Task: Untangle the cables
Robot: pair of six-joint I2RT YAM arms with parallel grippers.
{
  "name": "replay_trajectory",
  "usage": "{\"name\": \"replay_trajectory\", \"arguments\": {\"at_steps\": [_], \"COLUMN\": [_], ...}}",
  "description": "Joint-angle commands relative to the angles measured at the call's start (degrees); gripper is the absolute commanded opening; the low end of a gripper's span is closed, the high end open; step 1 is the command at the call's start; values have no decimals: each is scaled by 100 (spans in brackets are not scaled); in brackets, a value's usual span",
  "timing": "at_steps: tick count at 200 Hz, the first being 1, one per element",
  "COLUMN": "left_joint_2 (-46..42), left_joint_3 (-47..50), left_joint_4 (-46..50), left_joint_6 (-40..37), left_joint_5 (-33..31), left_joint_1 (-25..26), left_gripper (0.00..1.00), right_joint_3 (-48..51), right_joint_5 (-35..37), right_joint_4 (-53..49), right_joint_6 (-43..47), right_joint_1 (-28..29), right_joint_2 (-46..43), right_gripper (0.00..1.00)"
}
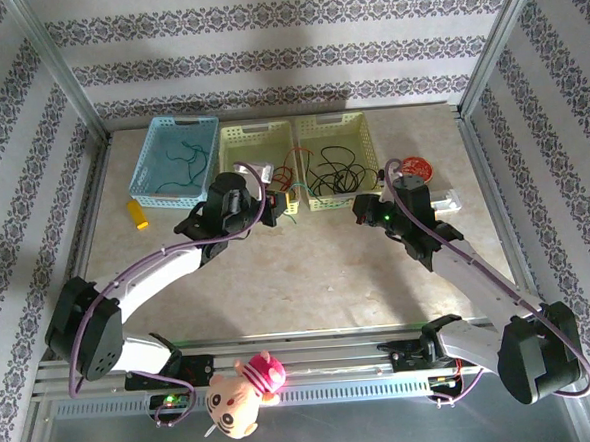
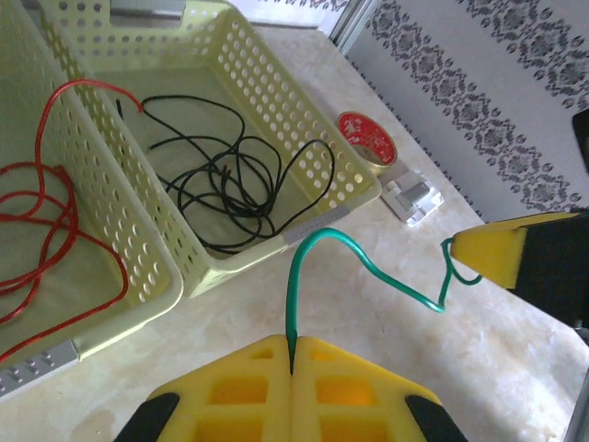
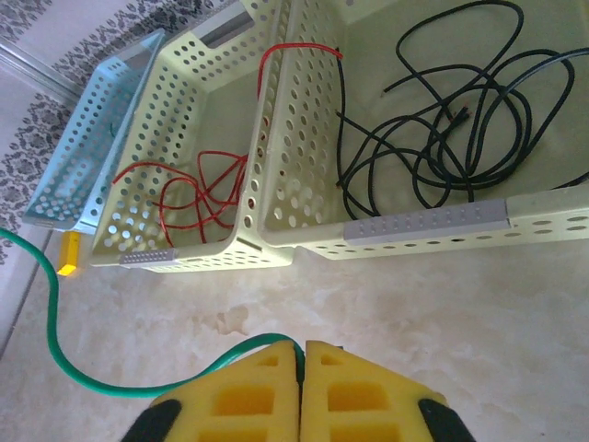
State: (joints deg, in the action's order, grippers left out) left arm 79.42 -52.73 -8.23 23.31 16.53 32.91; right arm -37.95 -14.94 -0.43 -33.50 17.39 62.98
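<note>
left gripper [image 2: 292, 348] closed, yellow pads pinching one end of the green cable [image 2: 294, 295], bottom centre of the left wrist frame. right gripper [image 3: 302, 354] closed too, pads pressed together on the other end of the same cable, bottom centre of the right wrist frame. the cable runs in a loose wavy curve between the two grippers, above the table [image 1: 308, 270].

in the top frame both grippers sit mid-frame, just in front of two pale yellow baskets. left yellow basket [image 1: 232, 137] holds a red cable [image 2: 55, 207] in loose loops, one end draped over the wall into its neighbour. right yellow basket [image 1: 362, 139] holds black cables [image 2: 230, 189] in a loose tangle. blue basket [image 1: 152, 150] at upper left, beside the yellow ones, with a second green cable [image 1: 174, 160] in it.

red tape roll [image 1: 415, 167] right of the baskets, small white part [image 1: 449, 202] just below it. small yellow block [image 1: 136, 213] on the table below the blue basket.

table is beige marble-look, glossy, faint stains near the baskets. walls have striped grey patterned wallpaper [image 1: 264, 43], metal frame posts [image 1: 60, 70] at the corners. metal rail [image 1: 335, 389] along the bottom edge, pink plush toy [image 1: 247, 384] on it.
</note>
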Motion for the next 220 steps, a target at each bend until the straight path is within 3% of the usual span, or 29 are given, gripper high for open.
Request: {"name": "replay_trajectory", "arguments": {"at_steps": [1, 12, 35, 66, 86, 111, 155, 199, 208, 220], "left_joint_2": [-84, -97, -268, -538, -503, -277, 389, 1302, 1518, 1778], "left_joint_3": [108, 111, 140, 369, 423, 216, -190, -796, -958, -1155], "left_joint_4": [-80, -83, -2, -179, -300, -396, -661, -843, -794, -699], "left_joint_6": [41, 235, 592, 1339, 1729, 1705, 2021, 2123, 2173, 2182], "left_joint_5": [-139, -354, -1173, -1693, -1618, -1420, -1646, -2681, -2823, -2961], "left_joint_1": [-108, -166, -442, -1407, -2133, -2607, -3162, -3445, -3511, -3562], "left_gripper": [0, 0, 0, 0, 0, 0, 0, 0, 5, 22], "right_joint_3": [-55, -113, -76, 212, 289, 86, 19, -52, -20, 10], "right_joint_5": [-88, -132, 205, 102, -753, -1957, -1591, -1495, -1449, -1369], "right_joint_4": [29, 49, 59, 420, 854, 1039, 752, 539, 527, 454], "right_joint_6": [-83, -149, -435, -758, -746, -663, -553, -333, -328, -286], "right_joint_1": [-41, -29, -89, -266, -285, -181, 8, 222, 223, 197], "right_joint_2": [113, 159, 152, 29, 53, 393, 516, 554, 512, 426], "right_gripper": [29, 46, 56, 59, 61, 63, 64, 64, 64, 64]}}
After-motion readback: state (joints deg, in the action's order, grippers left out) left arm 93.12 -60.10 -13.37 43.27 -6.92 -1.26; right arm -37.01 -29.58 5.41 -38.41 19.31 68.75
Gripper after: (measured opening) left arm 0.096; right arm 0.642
